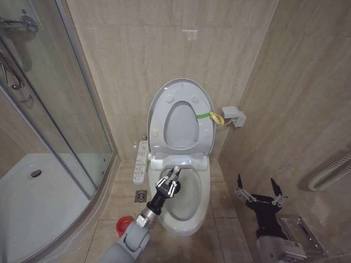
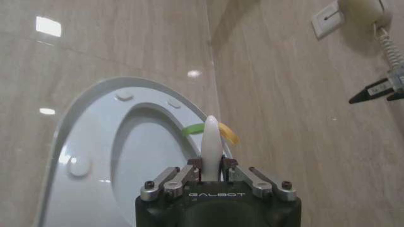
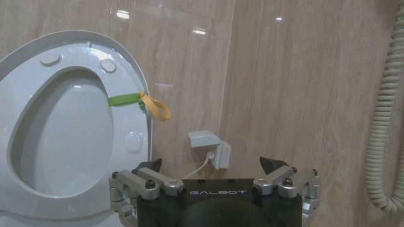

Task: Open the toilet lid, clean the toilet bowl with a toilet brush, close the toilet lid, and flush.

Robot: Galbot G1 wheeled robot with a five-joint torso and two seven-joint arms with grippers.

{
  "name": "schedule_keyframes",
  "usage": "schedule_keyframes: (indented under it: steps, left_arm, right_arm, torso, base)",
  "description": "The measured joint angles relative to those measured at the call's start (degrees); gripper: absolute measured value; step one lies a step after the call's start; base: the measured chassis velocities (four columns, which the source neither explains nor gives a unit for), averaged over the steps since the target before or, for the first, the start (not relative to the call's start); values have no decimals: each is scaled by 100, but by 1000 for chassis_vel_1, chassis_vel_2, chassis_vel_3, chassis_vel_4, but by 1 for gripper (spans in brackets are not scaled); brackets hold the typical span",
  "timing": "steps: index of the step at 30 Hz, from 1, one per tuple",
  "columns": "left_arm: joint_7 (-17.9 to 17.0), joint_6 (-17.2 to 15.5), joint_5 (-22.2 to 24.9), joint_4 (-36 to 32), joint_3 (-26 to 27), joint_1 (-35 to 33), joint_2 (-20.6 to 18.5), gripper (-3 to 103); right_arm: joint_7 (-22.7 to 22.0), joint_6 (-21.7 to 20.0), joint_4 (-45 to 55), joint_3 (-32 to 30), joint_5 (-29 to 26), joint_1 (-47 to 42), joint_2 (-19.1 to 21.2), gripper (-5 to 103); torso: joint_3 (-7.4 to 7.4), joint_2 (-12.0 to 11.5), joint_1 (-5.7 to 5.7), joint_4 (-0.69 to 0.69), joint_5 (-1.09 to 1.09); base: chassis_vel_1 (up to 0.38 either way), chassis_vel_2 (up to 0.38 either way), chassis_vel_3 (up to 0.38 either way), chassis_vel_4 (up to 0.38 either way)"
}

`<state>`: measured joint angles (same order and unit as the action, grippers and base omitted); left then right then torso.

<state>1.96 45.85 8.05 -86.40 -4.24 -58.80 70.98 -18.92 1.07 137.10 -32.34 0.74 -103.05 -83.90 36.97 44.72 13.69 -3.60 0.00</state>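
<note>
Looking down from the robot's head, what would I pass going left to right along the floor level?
Shower tray → red holder cup → left pincer holding the toilet brush over the toilet bowl → right pincer, open.

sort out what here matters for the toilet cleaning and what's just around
Part of the job:
toilet lid, raised against the wall
toilet bowl
toilet brush, in the left gripper over the bowl
red holder cup
right gripper, open, waiting

Just around:
shower tray
glass door
wall socket
corrugated hose
</note>
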Motion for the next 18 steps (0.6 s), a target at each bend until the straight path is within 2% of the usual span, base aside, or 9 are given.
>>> schedule_keyframes:
  steps: [12,18]
  left_arm:
    - [-181,-158,-115,-879,442,-746,-140,20]
    - [-299,-359,-247,-1541,673,-1114,-186,20]
  right_arm:
    - [0,0,0,0,0,0,0,100]
    - [0,0,0,0,0,0,0,100]
  torso:
    - [0,0,0,0,0]
    - [0,0,0,-1,0]
  base:
    - [0,0,0,0]
    - [0,0,0,0]
